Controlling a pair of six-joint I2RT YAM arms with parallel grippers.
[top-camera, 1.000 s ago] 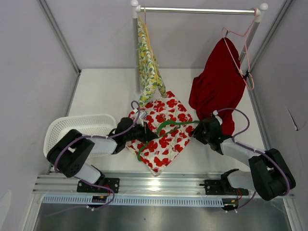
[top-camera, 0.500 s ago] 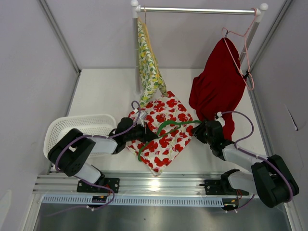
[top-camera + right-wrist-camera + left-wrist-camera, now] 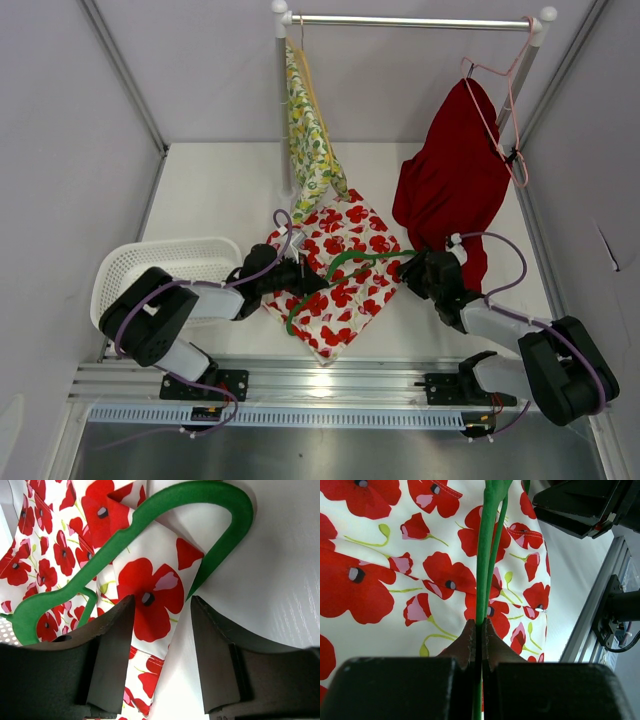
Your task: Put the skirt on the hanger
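From above, the skirt [image 3: 345,240], white cloth printed with red poppies, lies folded in a rough diamond on the pale table [image 3: 220,190], near the middle. The green hanger [image 3: 352,262] rests across it, one rounded shoulder end pointing right. The left gripper [image 3: 308,281] reaches in from the left onto the hanger's near bar, and the right gripper [image 3: 412,272] sits at the skirt's right corner by the hanger's shoulder end. A white mesh basket [image 3: 150,265] stands at the near left, just behind the left arm. At the far side a metal rail [image 3: 410,20] carries a yellow flowered garment [image 3: 308,140], whose hem hangs just above the skirt's far corner, and a red garment [image 3: 450,175] on a thin pink hanger [image 3: 510,110], which hangs close over the right arm. In the left wrist view the left gripper [image 3: 479,635] is pinched tight on the hanger [image 3: 487,555], a slim, smooth green bar running away over the skirt [image 3: 395,580]; the black right gripper [image 3: 585,505] shows at the far right, and a ribbed aluminium frame [image 3: 600,605] runs along the table edge. In the right wrist view the right gripper [image 3: 162,630] stands about half open, gripping nothing, with a folded corner of the skirt [image 3: 150,595] lying between its fingers [image 3: 115,645] and the hanger [image 3: 220,500] curving in a broad bend just beyond.
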